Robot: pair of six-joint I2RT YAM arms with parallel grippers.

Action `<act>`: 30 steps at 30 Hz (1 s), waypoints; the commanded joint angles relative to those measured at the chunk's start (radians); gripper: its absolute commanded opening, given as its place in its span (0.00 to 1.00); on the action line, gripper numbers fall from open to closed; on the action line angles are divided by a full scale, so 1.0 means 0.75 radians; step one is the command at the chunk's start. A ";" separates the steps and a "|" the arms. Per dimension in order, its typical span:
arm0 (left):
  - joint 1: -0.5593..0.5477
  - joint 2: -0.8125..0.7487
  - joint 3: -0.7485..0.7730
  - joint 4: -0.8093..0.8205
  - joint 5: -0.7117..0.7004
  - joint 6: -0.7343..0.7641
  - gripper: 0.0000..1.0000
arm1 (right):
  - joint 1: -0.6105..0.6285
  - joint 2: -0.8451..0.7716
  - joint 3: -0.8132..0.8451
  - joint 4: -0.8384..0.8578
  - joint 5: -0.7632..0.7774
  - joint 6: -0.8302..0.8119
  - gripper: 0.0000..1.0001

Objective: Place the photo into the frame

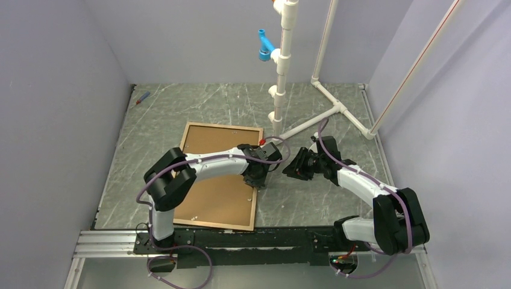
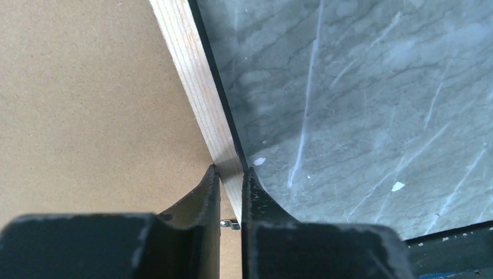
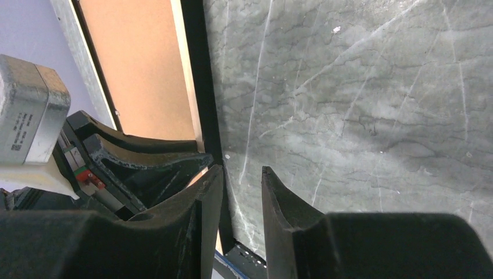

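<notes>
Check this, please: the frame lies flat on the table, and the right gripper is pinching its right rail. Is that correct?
Not quite. The left gripper, not the right, pinches the right rail of the frame, as the left wrist view shows. The right gripper hangs open over the table. The frame does lie flat.

The grey table (image 1: 181, 111) was streaked like marble. A frame (image 1: 220, 126) lay flat on it, brown board (image 1: 214, 198) up, its right rail inside the left pincer (image 1: 256, 179). White pipes (image 1: 278, 114) stood behind that pincer. A small red-and-blue tool (image 1: 142, 97) lay far to its left.
</notes>
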 commanded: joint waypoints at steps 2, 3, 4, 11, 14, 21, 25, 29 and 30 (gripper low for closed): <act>0.051 0.031 0.029 -0.053 -0.135 0.151 0.02 | -0.026 -0.023 -0.001 -0.017 -0.034 -0.038 0.33; 0.068 0.020 0.014 -0.043 -0.134 0.164 0.00 | -0.033 -0.028 -0.004 -0.019 -0.034 -0.040 0.33; 0.090 0.008 -0.003 -0.029 -0.126 0.182 0.00 | -0.037 -0.031 -0.006 -0.020 -0.035 -0.042 0.33; 0.213 -0.108 -0.140 0.009 -0.214 0.318 0.00 | -0.050 -0.032 -0.010 -0.019 -0.049 -0.047 0.33; 0.217 -0.147 -0.174 -0.016 -0.259 0.395 0.00 | -0.051 -0.033 -0.013 -0.016 -0.053 -0.045 0.33; 0.214 -0.285 -0.334 -0.128 -0.258 0.288 0.00 | -0.051 -0.050 -0.018 -0.019 -0.060 -0.043 0.33; 0.214 -0.352 -0.418 -0.246 -0.255 0.112 0.00 | -0.053 -0.069 -0.016 -0.033 -0.052 -0.047 0.33; 0.215 -0.373 -0.443 -0.351 -0.287 -0.004 0.57 | -0.052 -0.086 -0.020 -0.043 -0.048 -0.051 0.33; 0.214 -0.382 -0.442 -0.346 -0.287 -0.004 0.67 | -0.052 -0.086 -0.022 -0.041 -0.048 -0.051 0.33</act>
